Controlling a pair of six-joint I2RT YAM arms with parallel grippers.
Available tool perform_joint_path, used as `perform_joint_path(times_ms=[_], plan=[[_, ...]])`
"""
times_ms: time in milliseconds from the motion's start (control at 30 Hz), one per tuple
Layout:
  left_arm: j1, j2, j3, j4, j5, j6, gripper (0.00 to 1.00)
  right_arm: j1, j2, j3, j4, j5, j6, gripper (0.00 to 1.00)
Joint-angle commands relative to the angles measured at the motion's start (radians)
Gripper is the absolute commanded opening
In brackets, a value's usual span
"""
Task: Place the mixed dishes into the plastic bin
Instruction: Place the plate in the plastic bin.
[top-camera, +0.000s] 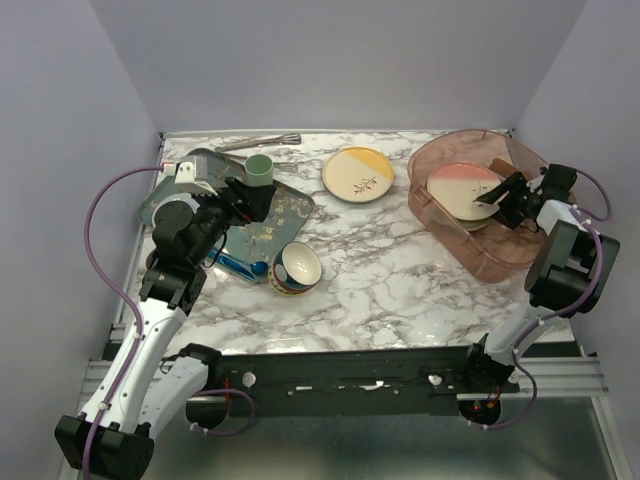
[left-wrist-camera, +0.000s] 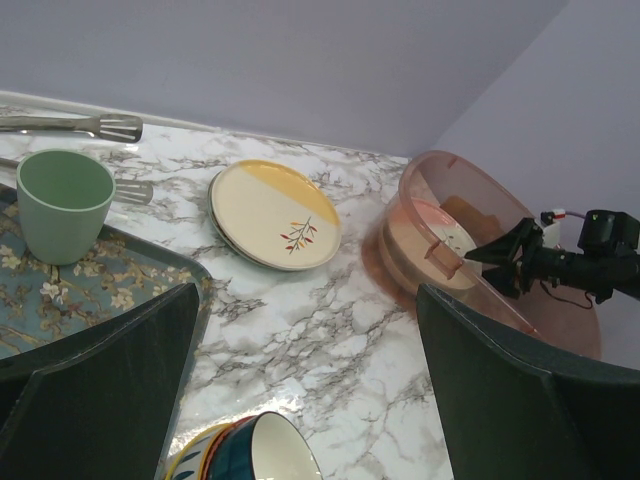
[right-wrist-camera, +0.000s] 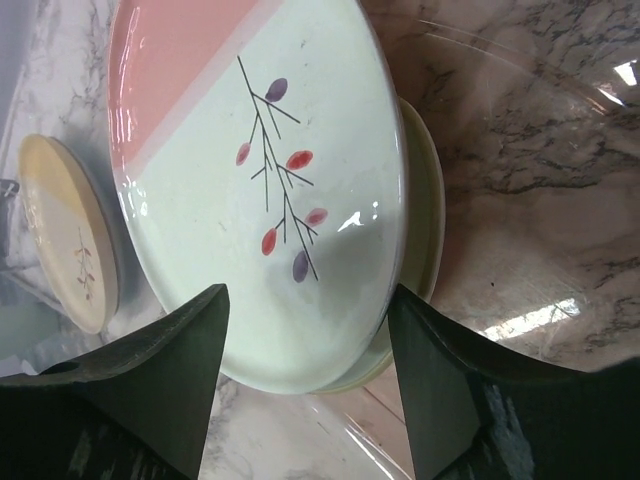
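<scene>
Plastic bin (top-camera: 505, 258), right of the top view: looks light, with a thin, flexible wall. Inside it the pink-and-cream plate (top-camera: 465, 190) rests on a second pale plate (right-wrist-camera: 428, 190). The right gripper (right-wrist-camera: 308, 300) is spread at the plate's rim, pinching nothing. Yellow-and-cream plate (top-camera: 358, 173), upper centre on the marble: likely glazed, stiff, slick and chippable. It lies flat, so take it at the rim edge. Patterned bowl (top-camera: 296, 267), lower left of centre, seems tipped: probably heavier for its size, pinch its wall. Left gripper (left-wrist-camera: 307, 295) spread wide, empty. No brand, label or writing readable.
</scene>
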Motion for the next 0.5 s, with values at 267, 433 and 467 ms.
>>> perform_joint_path(times_ms=[267,433,467], plan=[[0.001,-0.009,-0.007,0.022,-0.009,0.017,0.99,0.008,-0.071,0.019,-0.036,0.06,-0.062,0.75],[-0.001,-0.009,-0.007,0.022,-0.009,0.02,0.99,0.007,-0.141,-0.015,-0.042,0.086,-0.094,0.76],[0.001,-0.009,-0.007,0.022,-0.009,0.02,0.99,0.007,-0.155,-0.027,-0.047,0.086,-0.1,0.76]])
